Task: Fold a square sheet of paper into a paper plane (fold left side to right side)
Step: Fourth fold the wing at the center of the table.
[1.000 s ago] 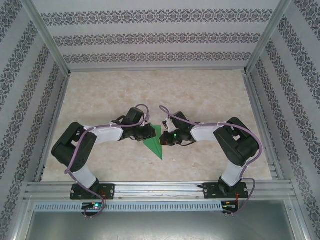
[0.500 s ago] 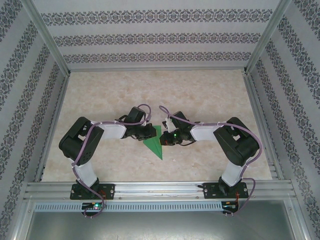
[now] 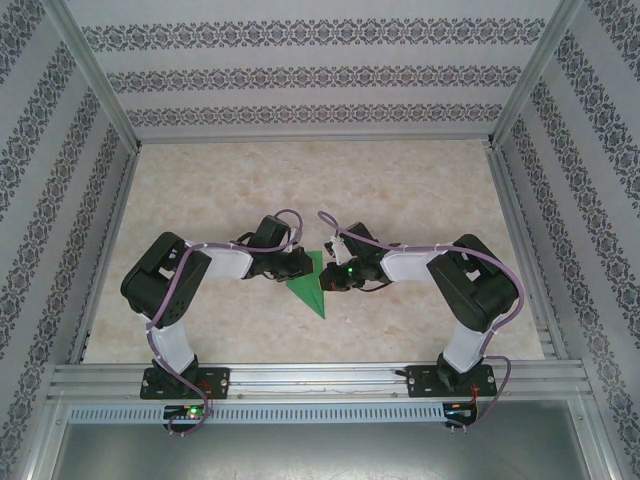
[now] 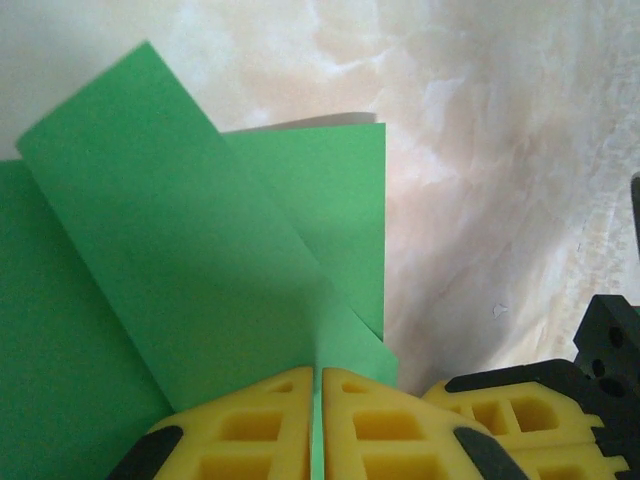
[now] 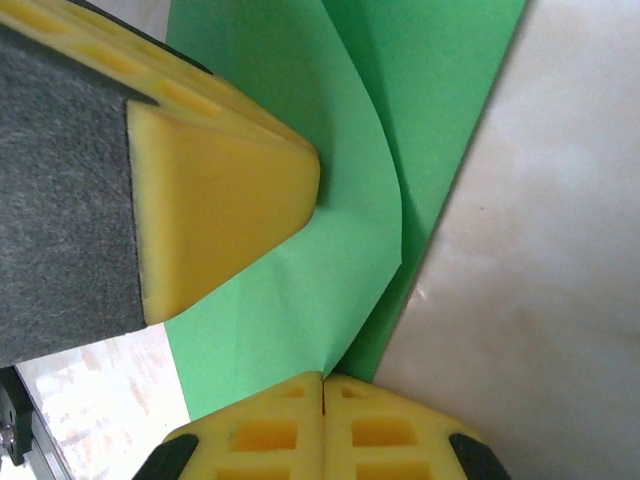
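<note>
You see the left pincer (image 4: 318,390) pinching a flap of the folded green paper (image 3: 310,290), which lies on the tabletop (image 3: 400,190) between both arms, and the right pincer (image 5: 322,392) pressed together at its edge.

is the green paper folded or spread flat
Folded: from above the green paper is a pointed wedge, and the left wrist view shows creased flaps overlapping, one lifted off the layer below.

High rear overview facing down; two close wrist views sharing green paper (image 3: 311,285)
</note>
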`<state>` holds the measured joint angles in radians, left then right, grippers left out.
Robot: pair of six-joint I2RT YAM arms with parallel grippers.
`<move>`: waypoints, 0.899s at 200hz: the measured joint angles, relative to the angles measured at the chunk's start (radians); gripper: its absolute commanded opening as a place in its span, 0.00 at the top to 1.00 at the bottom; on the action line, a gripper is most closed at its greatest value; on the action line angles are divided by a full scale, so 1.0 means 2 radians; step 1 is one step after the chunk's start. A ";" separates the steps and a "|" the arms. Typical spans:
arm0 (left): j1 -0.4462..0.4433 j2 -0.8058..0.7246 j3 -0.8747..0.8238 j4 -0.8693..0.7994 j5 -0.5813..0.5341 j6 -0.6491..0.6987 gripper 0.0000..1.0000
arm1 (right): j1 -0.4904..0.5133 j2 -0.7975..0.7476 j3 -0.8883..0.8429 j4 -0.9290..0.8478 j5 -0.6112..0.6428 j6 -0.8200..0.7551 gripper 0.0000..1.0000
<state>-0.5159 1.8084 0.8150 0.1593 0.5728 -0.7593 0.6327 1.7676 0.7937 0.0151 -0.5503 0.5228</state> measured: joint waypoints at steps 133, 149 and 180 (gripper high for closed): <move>0.000 -0.005 -0.020 0.035 0.000 -0.001 0.89 | 0.000 -0.003 0.014 -0.025 0.003 0.004 0.77; 0.000 -0.005 -0.020 0.035 0.000 -0.001 0.89 | 0.000 -0.007 0.014 -0.028 0.006 0.006 0.75; 0.000 -0.005 -0.020 0.035 -0.001 -0.001 0.89 | -0.004 -0.019 0.014 -0.042 0.015 0.011 0.70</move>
<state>-0.5156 1.7981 0.7742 0.2295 0.5716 -0.7605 0.6254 1.7290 0.8211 -0.0689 -0.5194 0.5449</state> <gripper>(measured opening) 0.107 0.283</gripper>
